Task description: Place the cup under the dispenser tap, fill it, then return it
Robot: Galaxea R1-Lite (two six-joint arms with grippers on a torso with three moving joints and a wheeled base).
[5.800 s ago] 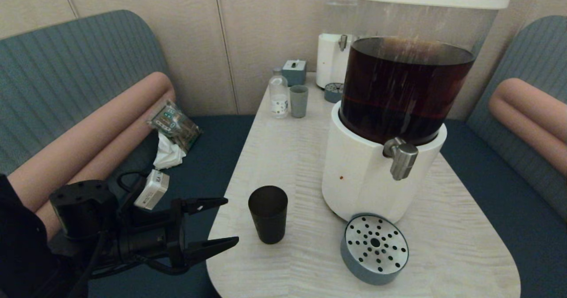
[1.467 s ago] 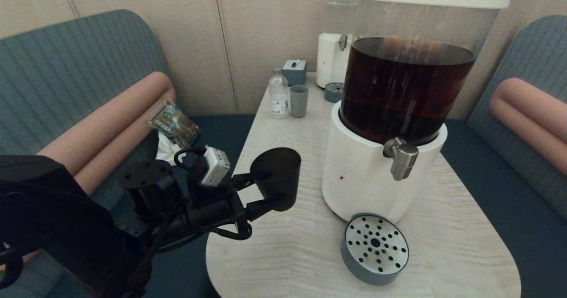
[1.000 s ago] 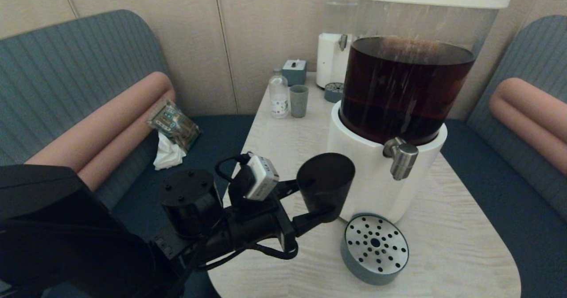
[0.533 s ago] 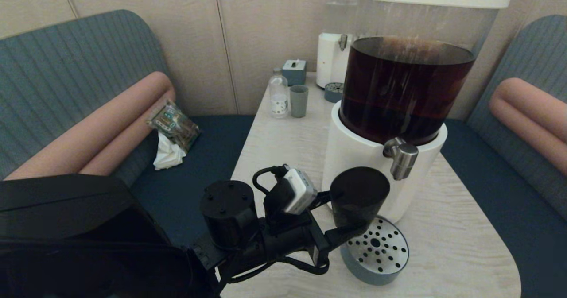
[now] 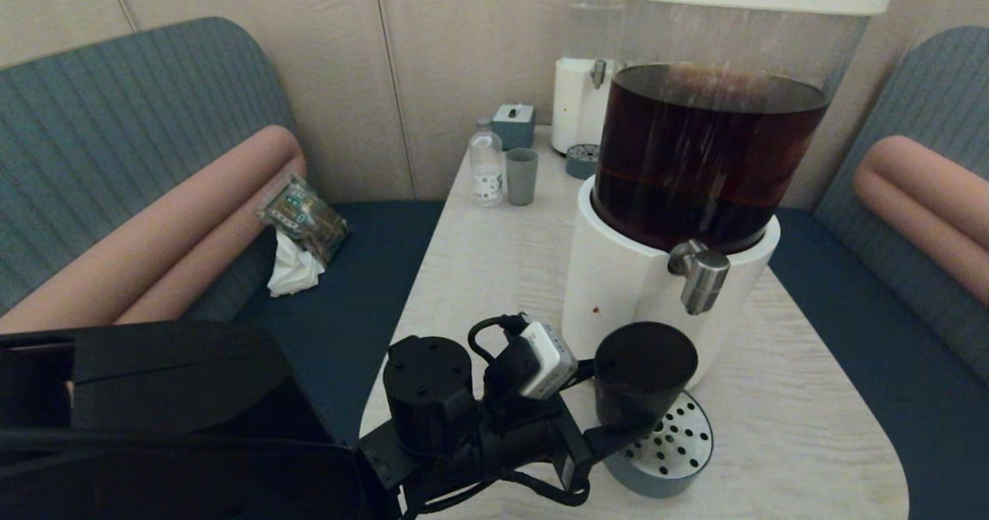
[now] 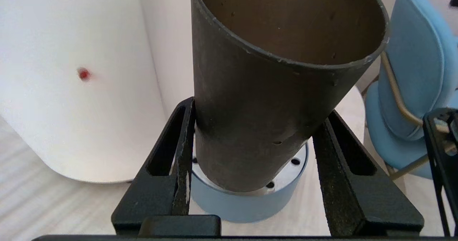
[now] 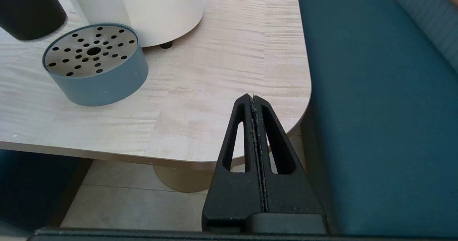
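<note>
My left gripper (image 5: 618, 400) is shut on the cup (image 5: 645, 377), a matte black tumbler, with one finger on each side of its lower half. In the left wrist view the cup (image 6: 272, 90) leans slightly between the fingers (image 6: 182, 137), and its bottom sits just over the perforated steel top of the blue-grey drip tray (image 6: 229, 208). I cannot tell whether they touch. The dispenser tap (image 5: 699, 273) juts from the white base (image 5: 618, 288), above and slightly right of the cup's mouth. My right gripper (image 7: 252, 97) is shut on nothing, parked off the table's near right corner.
At the table's far end stand a pale grey-blue tumbler (image 5: 521, 176), a small bottle (image 5: 487, 164), a blue box (image 5: 514, 124) and a clear-tank dispenser (image 5: 587, 64) with its own small tray (image 5: 581, 161). Blue benches flank the table; a packet and tissue (image 5: 301, 226) lie on the left one.
My left gripper took hold of the cup, lifted it from the table's left part, and carried it right, over to the drip tray below the tap.
</note>
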